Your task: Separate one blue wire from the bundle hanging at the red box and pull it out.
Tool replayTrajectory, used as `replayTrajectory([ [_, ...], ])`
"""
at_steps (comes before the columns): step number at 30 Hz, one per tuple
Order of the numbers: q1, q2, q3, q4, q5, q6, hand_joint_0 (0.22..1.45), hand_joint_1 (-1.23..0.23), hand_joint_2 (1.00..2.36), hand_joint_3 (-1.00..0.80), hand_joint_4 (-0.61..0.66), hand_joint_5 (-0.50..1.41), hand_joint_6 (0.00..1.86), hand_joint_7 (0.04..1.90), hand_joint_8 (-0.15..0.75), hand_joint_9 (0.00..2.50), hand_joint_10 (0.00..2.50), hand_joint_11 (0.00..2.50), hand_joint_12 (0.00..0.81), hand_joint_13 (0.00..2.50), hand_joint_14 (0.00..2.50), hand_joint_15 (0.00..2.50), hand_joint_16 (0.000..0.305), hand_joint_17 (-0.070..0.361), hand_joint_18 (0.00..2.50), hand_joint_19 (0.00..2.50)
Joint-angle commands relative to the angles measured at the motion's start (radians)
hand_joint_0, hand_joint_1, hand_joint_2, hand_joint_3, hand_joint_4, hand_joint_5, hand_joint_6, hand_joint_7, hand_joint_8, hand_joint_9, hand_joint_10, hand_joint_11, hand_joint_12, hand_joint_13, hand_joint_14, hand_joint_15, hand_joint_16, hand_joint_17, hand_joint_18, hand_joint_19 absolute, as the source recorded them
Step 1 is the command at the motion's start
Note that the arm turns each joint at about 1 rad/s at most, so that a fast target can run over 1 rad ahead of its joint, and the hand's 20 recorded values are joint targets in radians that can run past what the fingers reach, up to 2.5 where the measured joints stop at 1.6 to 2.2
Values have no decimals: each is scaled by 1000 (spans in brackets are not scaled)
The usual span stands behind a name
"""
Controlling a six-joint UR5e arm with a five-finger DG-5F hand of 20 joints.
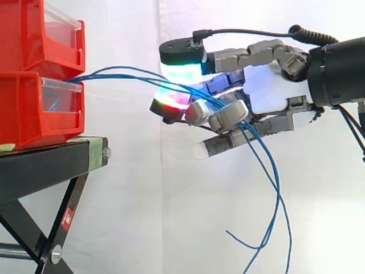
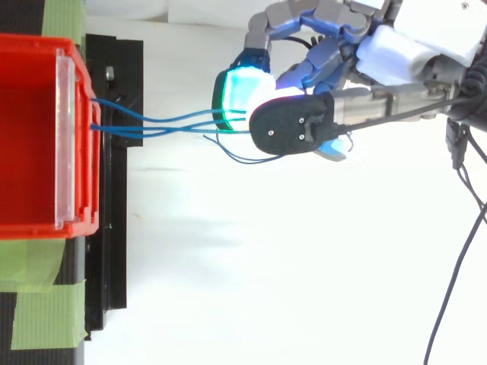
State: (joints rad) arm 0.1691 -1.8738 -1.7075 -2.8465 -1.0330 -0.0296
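- The robot hand point(image 1: 268, 94) hangs in the air off the front edge of the stand point(image 1: 45, 165), level with the lower bin point(image 1: 28, 114), and is clenched on the wires point(image 2: 167, 131).
- In the side view its glowing pads point(image 1: 181, 71) fold inward, and several blue strands run in between the curled fingers. In the top view the strands end under a cyan pad and a black fingertip back.
- I cannot tell whether it grips one strand alone. More than one appears to pass through the hand, so I judge the separating step as not clearly done.
- Between the robot hand and the bin the wires span the gap in shallow arcs, neither slack nor drawn tight. One arc sits a little higher than the others.
- Behind the fingers the loose ends drop well below the robot hand and curl freely, touching nothing.
- At the bin end, every strand enters at the clear front lip, at the stand's front edge, so none is pulled out yet.
- A second bin point(image 1: 23, 34) is stacked on top, and no wires lead to it.
- What seems left is to isolate one strand, let the others fall, and draw that strand away from the bin until it comes free.
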Motion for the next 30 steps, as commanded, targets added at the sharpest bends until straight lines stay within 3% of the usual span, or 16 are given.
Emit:
replayTrajectory([
  [1, 3, -1, 0, 6, 1, -13, 628, -710, 1032, -50, 123, -191, 816, 1098, 329, 1039, 13, 1401, 320, 1465, 56, 1617, 48, 109, 637, 653],
  [30, 4, -1, 0, 29, 2, -24, 656, -833, 1028, -123, 201, -243, 837, 1061, 314, 800, 14, 1392, 327, 1327, 64, 1625, 50, 113, 560, 642],
])
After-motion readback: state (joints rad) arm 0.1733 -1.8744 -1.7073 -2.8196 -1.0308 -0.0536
